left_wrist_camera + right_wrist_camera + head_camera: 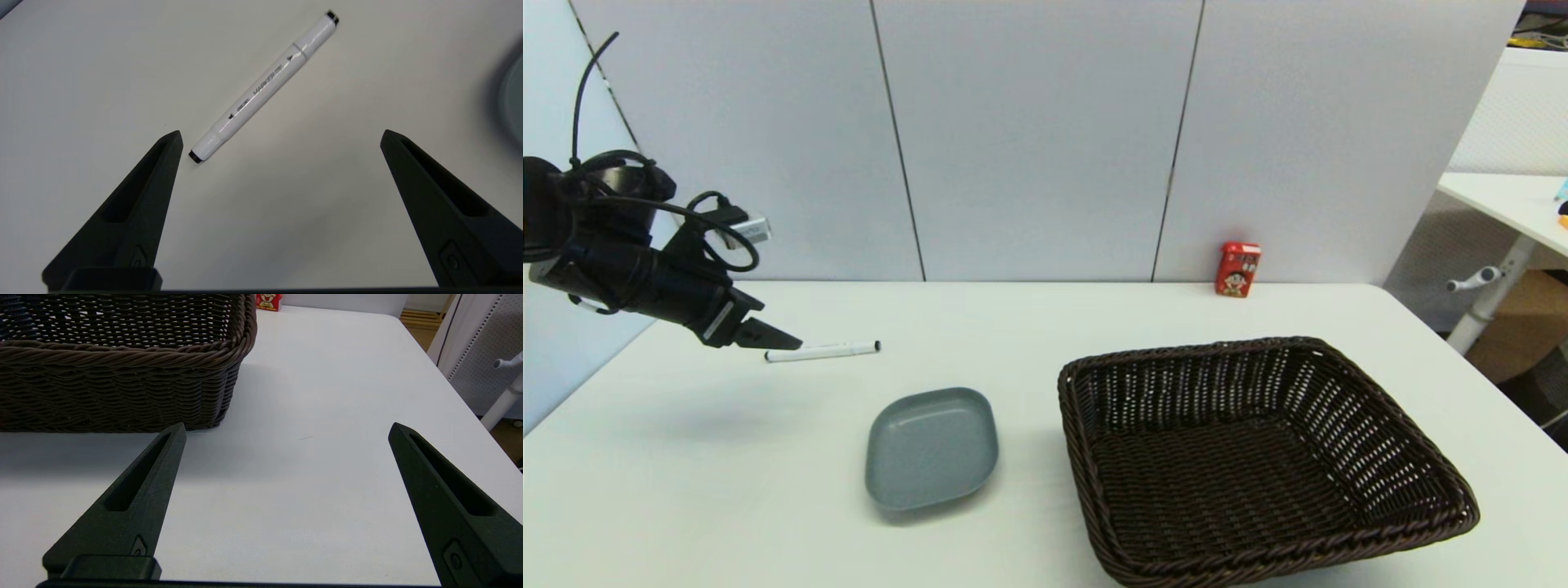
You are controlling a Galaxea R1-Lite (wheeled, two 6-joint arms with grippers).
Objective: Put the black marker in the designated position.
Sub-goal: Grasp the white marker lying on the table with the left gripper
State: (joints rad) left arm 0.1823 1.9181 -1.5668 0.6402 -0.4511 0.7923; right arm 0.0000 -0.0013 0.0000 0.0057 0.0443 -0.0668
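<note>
- Wicker basket (1258,457): nearest the head camera, set toward the table's (1013,318) front right corner; dark brown, open-topped, and nothing lies in it.
- Grey dish (931,445): a shallow rounded-square dish just left of the basket, apart from it, toward the front edge; it too holds nothing.
- Black marker (823,351): a white-barrelled pen with black tips, lying flat on bare tabletop toward the table's left edge, behind the dish and well clear of both containers. No finger touches it.
- Left gripper (282,136): raised above the table's left side, fingers spread wide with nothing held between them; in its wrist view the marker's near tip lies just beside one fingertip (173,141), inside the gap. Judged, this is either an approach before a grasp or a retreat after a release; which cannot be told.
- Right gripper (286,428): parked low near the basket's right-hand wall, also released and empty.
- Red carton (1238,269): upright at the back edge, apart from everything.
</note>
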